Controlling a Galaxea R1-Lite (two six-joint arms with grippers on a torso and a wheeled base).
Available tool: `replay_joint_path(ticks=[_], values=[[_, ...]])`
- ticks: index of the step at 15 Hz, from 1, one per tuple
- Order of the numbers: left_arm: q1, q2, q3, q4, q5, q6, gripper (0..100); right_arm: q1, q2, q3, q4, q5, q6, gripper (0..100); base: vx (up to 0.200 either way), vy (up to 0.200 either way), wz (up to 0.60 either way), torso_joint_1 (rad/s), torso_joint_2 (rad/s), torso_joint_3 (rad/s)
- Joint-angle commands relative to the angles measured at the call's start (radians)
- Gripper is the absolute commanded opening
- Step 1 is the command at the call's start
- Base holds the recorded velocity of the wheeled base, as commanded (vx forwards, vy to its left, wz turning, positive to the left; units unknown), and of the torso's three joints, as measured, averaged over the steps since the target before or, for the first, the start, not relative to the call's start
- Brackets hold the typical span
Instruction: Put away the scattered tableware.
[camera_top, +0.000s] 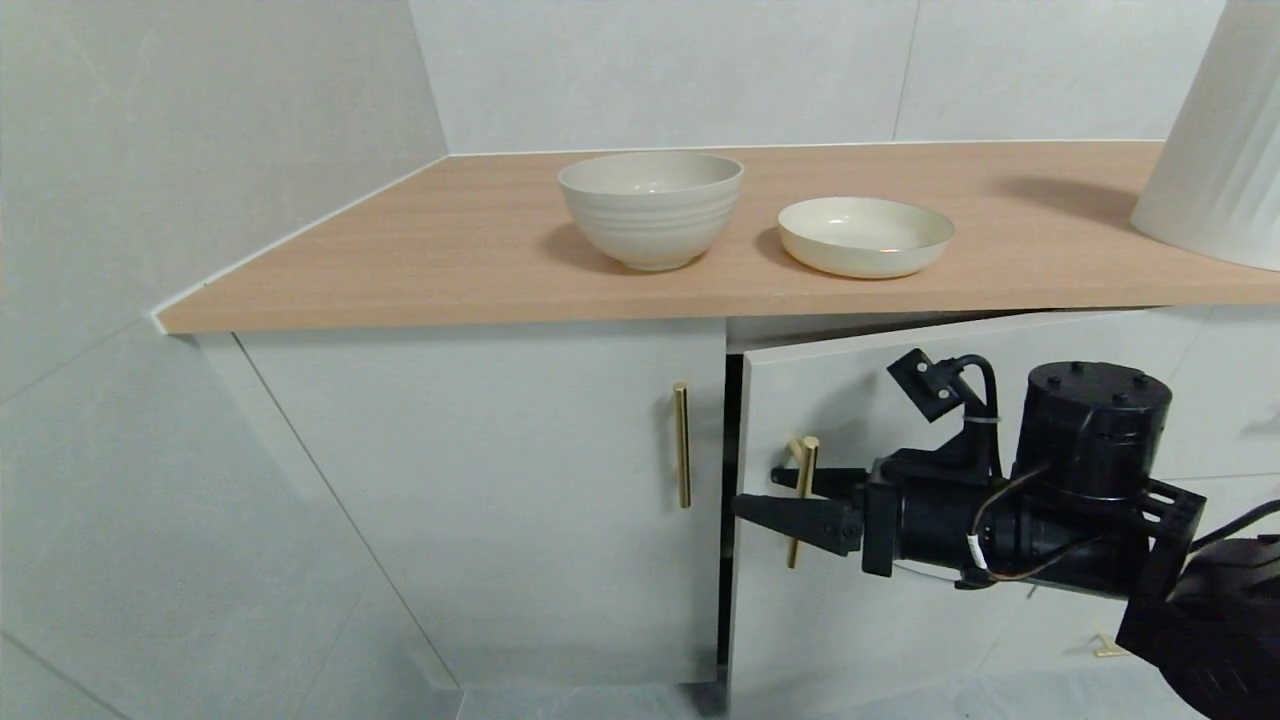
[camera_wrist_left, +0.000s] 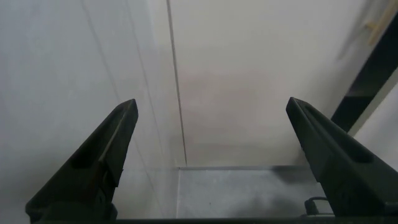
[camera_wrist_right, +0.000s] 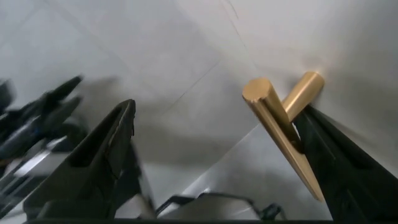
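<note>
- Deep ribbed beige bowl (camera_top: 650, 208) and shallow cream dish (camera_top: 865, 236) sat empty, close together, on the light wooden countertop (camera_top: 400, 265).
- Your right gripper (camera_top: 760, 492) spread wide around the brass bar handle (camera_top: 802, 455) of the ajar white cabinet door (camera_top: 820, 385).
- Your left gripper (camera_wrist_left: 211, 106) gaped wide, holding nothing.

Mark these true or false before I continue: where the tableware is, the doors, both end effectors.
The bowl and shallow dish sit on the counter. True.
Both cabinet doors are fully shut. False: the right door stands ajar.
The right end effector is at that door's handle. True.
The left end effector is shut. False: it is open.
</note>
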Motion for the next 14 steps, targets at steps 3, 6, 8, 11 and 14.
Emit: replay_joint_path(ticks=[3,6,8,11,14], values=[[0.000,0.000,0.000,0.001,0.000,0.000,100,0.002,-0.118,0.093,-0.003,0.079,0.000,100,0.000,0.000,0.00,0.000,0.00,0.000],[0.002,0.000,0.000,0.000,0.000,0.000,100,0.002,-0.158,0.117,-0.003,0.087,0.000,100,0.000,0.000,0.00,0.000,0.00,0.000],[0.000,0.000,0.000,0.000,0.000,0.000,100,0.002,-0.185,0.136,-0.003,0.108,0.000,100,0.000,0.000,0.00,0.000,0.00,0.000],[0.000,0.000,0.000,0.000,0.000,0.000,100,0.002,-0.227,0.185,-0.003,0.124,-0.002,100,0.000,0.000,0.00,0.000,0.00,0.000],[0.000,0.000,0.000,0.000,0.000,0.000,100,0.002,-0.251,0.211,-0.003,0.148,-0.002,100,0.000,0.000,0.00,0.000,0.00,0.000]])
